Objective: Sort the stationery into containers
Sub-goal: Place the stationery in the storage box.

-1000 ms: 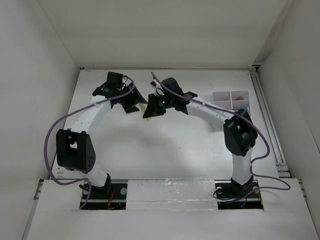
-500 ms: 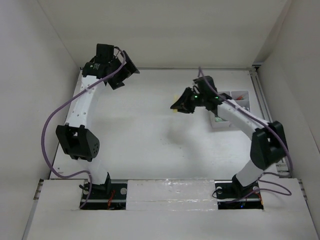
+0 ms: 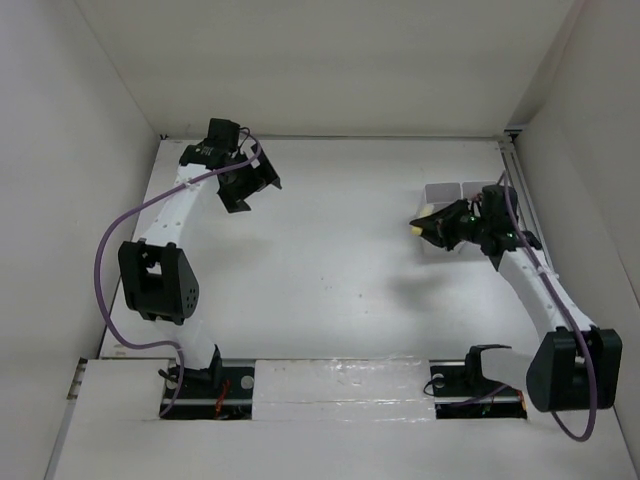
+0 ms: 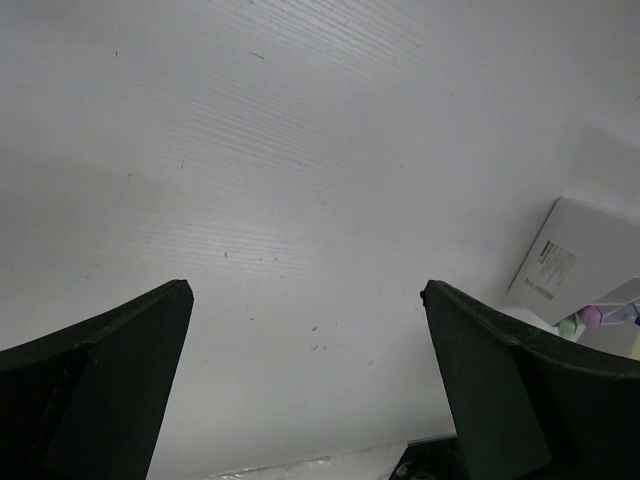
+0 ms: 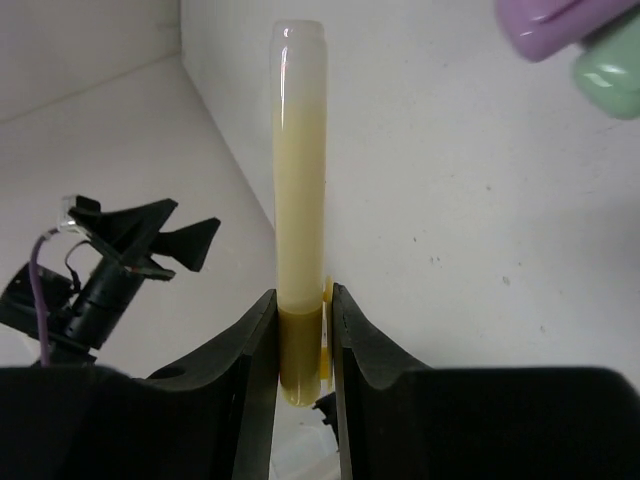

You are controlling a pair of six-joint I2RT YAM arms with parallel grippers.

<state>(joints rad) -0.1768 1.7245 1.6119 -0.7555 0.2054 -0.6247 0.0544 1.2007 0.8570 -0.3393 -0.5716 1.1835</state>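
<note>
My right gripper (image 3: 428, 227) is shut on a yellow marker (image 3: 416, 229) and holds it above the table, just left of the white divided container (image 3: 446, 191). The right arm hides most of the container. In the right wrist view the fingers (image 5: 258, 330) clamp the darker lower end of the yellow marker (image 5: 300, 150), and its pale end points away. Pink (image 5: 545, 18) and green (image 5: 610, 68) marker ends show at the top right. My left gripper (image 3: 250, 186) is open and empty above the table's far left; its wrist view shows wide jaws over bare table.
White walls enclose the table on three sides. A metal rail (image 3: 535, 235) runs along the right edge. In the left wrist view a white labelled box (image 4: 575, 258) with pink (image 4: 591, 317) and green (image 4: 567, 326) marker ends lies at the right edge.
My right arm has swung right from the table's middle to beside the container, carrying the yellow marker. My left arm has stayed at the far left and opened wider.
</note>
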